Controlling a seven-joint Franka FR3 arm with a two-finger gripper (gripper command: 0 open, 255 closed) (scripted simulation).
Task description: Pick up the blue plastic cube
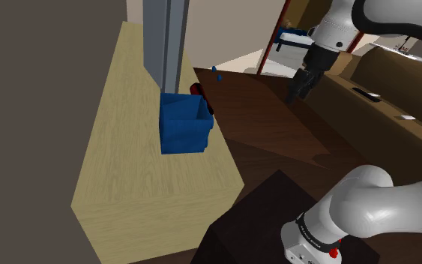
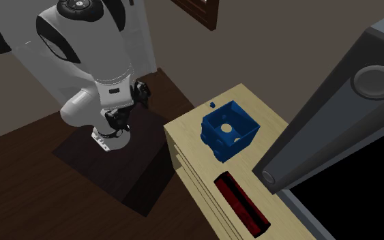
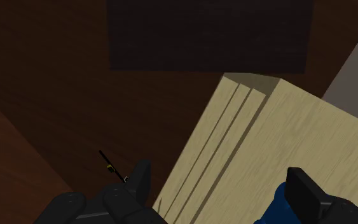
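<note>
While the gripper (image 1: 300, 88) hangs above the dark floor (image 1: 276, 135) with its two black fingers spread apart and nothing between them, the blue cube (image 1: 183, 127) stands on the light wooden table (image 1: 127, 165), well apart from it toward the shoulder view's left. The cube is open on top and sits just beside a tall grey speaker (image 1: 164, 37). A dark red roll (image 2: 241, 201) lies farther along the table.
</note>
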